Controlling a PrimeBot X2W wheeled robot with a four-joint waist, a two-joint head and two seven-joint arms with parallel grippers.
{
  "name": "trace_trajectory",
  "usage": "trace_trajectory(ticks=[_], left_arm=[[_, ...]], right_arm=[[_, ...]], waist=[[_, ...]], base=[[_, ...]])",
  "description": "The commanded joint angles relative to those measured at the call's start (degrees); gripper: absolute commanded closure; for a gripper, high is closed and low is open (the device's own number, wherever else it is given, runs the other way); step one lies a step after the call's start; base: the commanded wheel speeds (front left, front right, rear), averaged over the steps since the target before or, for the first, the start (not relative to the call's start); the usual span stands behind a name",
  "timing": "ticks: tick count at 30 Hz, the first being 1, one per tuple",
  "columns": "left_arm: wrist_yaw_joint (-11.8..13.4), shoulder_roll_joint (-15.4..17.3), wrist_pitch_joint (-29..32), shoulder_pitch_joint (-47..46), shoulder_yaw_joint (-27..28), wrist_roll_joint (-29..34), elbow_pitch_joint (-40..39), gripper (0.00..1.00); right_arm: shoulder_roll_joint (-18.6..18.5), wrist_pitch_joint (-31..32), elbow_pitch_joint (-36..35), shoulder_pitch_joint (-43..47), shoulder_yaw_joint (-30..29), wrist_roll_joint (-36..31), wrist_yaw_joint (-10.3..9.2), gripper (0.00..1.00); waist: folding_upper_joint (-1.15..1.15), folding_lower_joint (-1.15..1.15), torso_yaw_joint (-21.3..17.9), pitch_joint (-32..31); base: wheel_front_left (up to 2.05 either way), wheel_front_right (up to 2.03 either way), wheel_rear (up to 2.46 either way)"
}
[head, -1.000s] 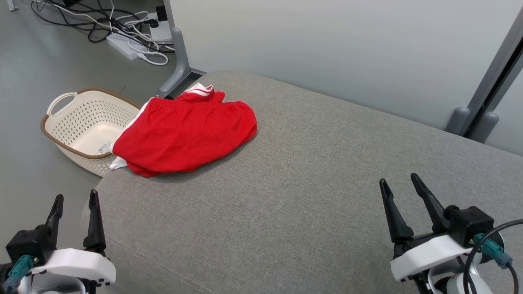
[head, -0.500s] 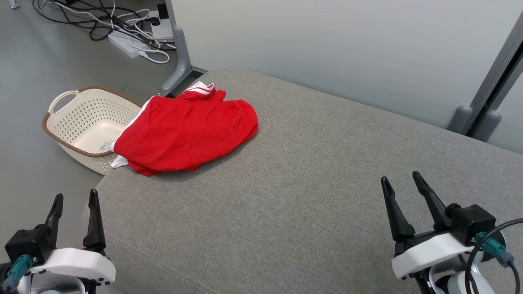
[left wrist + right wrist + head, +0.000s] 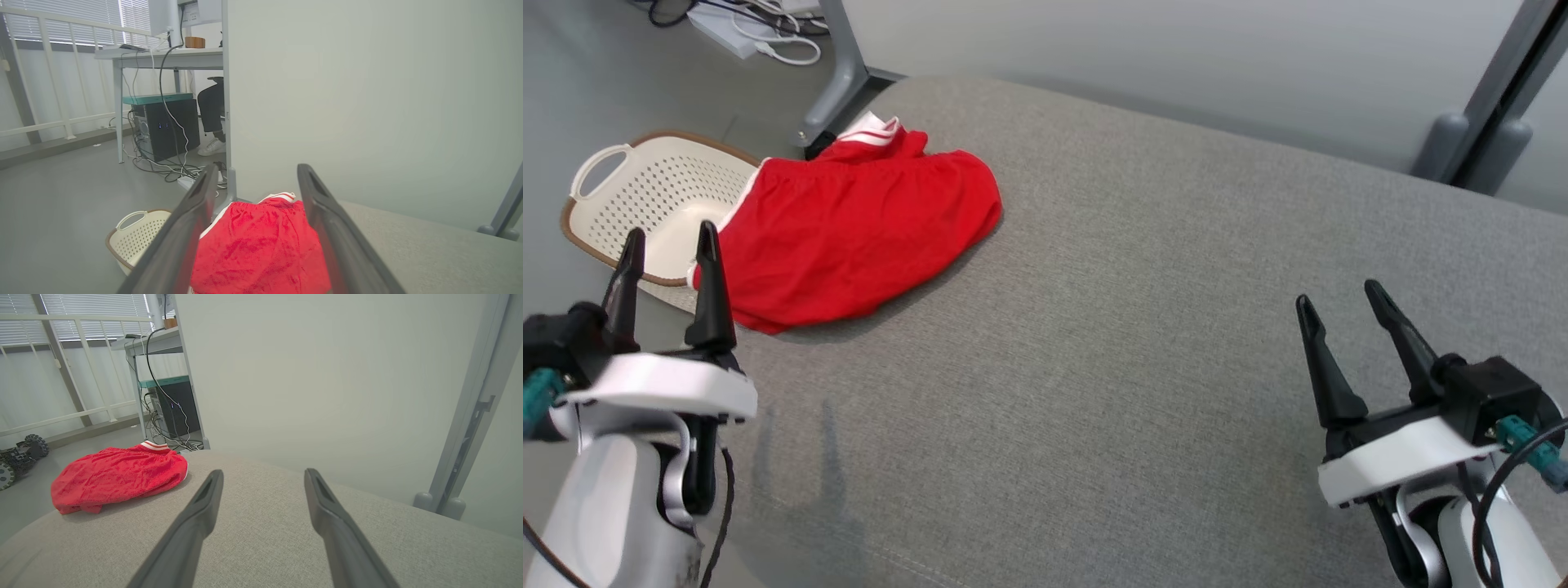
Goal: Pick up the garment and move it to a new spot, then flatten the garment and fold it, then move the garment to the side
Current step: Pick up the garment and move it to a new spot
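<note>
Grey fabric surface (image 3: pixel 1135 343), red garment (image 3: pixel 849 229), pale wall (image 3: pixel 1135 41) behind; left end effector (image 3: pixel 670 230), right end effector (image 3: pixel 1339 292), jaws apart.

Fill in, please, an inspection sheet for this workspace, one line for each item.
Surface: grey upholstered cushion, with the garment at its far left corner.
Job's things: red shorts, lying crumpled.
Clutter: cream perforated basket on the floor beside the cushion.
End effectors: left end effector and right end effector both open, holding nothing.
Cables: tangle on the floor under a desk.
Surroundings: pale partition; a seated person's leg beyond.
</note>
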Motion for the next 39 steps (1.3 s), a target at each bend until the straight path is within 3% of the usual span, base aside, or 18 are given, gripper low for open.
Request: trace_trajectory(ticks=[1,12,18,25,26,27,28,34,39], left_arm=[[-0.6,0.3,0.0,-3.0,0.2,-0.7,1.7,0.0],[-6.8,0.7,2.4,-18.7,-0.2,-5.7,26.3,0.0],[-8.3,1.9,5.0,-23.6,-1.1,-7.0,38.6,0.0],[-8.8,2.9,5.8,-27.3,-2.3,-7.0,46.0,0.0],[-8.9,3.1,6.2,-27.7,-2.7,-6.7,47.0,0.17],[-9.0,3.2,6.5,-28.0,-3.1,-6.5,47.9,0.7],[-9.0,3.5,6.3,-28.4,-3.6,-6.0,48.6,1.0],[-8.5,5.0,0.9,-29.5,-4.1,-5.2,50.1,1.0],[-6.7,6.6,-2.4,-28.2,-3.5,-3.8,45.0,1.0]], right_arm=[[-0.7,0.7,-1.1,-1.6,-0.2,-0.4,0.11,0.0],[-2.1,2.8,-3.7,-6.4,0.0,-1.1,0.11,0.0],[-2.1,2.7,-4.0,-8.3,1.0,-1.1,0.11,0.0],[-2.3,2.2,-3.3,-9.3,0.9,-0.9,0.11,0.0],[-2.2,2.2,-3.1,-9.4,1.0,-0.7,0.11,0.0],[-2.3,2.0,-2.9,-9.4,1.1,-0.7,0.11,0.0],[-2.3,1.8,-2.8,-9.5,1.1,-0.7,0.11,0.0],[-1.7,0.7,-1.4,-9.3,1.2,0.5,0.11,0.0],[-1.5,-0.4,0.1,-7.7,0.6,0.9,0.11,0.0]], waist=[[0.0,0.0,-3.0,4.4],[0.0,0.0,-8.8,13.8],[0.0,0.0,-10.6,17.1],[0.0,0.0,-10.9,18.6],[0.0,0.0,-10.9,18.7],[0.0,0.0,-11.0,18.7],[0.0,0.0,-11.1,18.7],[0.0,0.0,-11.3,16.8],[0.0,0.0,-11.3,12.7]], base=[[0.0,0.0,0.0],[0.0,0.0,0.0],[0.0,0.0,0.0],[0.0,0.0,0.0],[0.0,0.0,0.0],[0.0,0.0,0.0],[0.0,0.0,0.0],[0.0,0.0,0.0],[0.0,0.0,0.0]])
